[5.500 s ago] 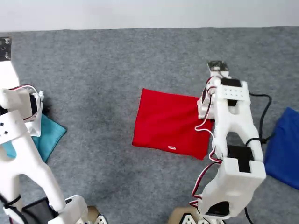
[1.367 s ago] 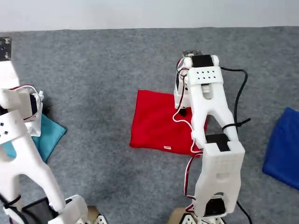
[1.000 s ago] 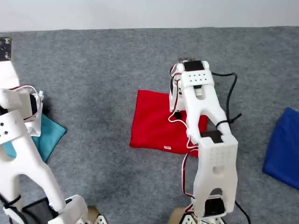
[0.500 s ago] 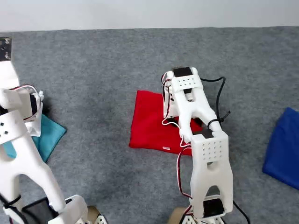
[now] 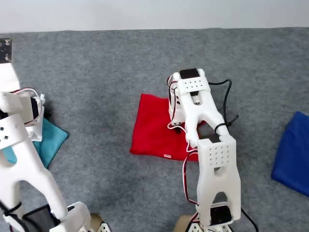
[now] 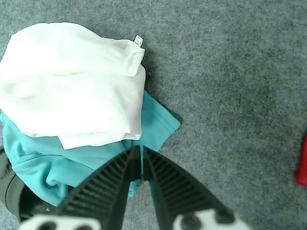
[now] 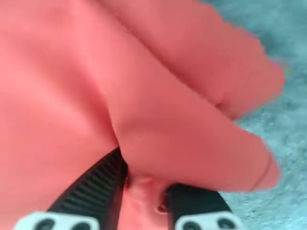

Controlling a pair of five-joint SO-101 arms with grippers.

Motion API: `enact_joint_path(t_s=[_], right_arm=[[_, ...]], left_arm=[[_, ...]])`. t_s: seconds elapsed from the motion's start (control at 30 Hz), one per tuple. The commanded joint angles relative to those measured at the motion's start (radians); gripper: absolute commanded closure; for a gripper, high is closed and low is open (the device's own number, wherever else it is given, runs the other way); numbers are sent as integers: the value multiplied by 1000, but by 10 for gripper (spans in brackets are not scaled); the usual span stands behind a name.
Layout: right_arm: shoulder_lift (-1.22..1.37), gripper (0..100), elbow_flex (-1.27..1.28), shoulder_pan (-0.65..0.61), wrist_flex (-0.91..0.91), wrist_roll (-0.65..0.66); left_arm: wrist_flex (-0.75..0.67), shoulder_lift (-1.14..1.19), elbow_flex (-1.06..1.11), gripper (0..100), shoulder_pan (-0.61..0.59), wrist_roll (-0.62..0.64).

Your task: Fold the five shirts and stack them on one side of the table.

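Plainly, the right hand (image 7: 144, 184) pinches a fold of the red shirt (image 5: 152, 130) between its fingers.

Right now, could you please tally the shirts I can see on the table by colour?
red shirt: 1
teal shirt: 1
white shirt: 1
blue shirt: 1
dark grey-green shirt: 1
Total: 5

The left arm (image 5: 21, 154) and right arm (image 5: 200, 108) are blocky white plastic with black motor blocks. The right arm carries a holed plate (image 5: 218, 153), with thin red wires (image 5: 185, 169) and a black cable (image 5: 225, 100) near that plate. The left gripper (image 6: 140, 154) and right gripper (image 7: 144, 184) have black ribbed fingers (image 6: 103, 184) on white, screwed bases.
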Motion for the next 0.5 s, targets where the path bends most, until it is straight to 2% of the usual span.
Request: enact_joint_path(t_s=[0.0, 0.1, 0.27, 0.47], right_arm=[[-70, 988, -18, 38, 59, 87], [-131, 989, -20, 107, 59, 221], [-211, 989, -25, 220, 31, 651], [-220, 989, -25, 367, -108, 990]], left_arm=[[18, -32, -2, 985, -8, -12], [18, -32, -2, 985, -8, -12], [18, -32, -2, 985, -8, -12], [18, -32, -2, 985, -8, -12]])
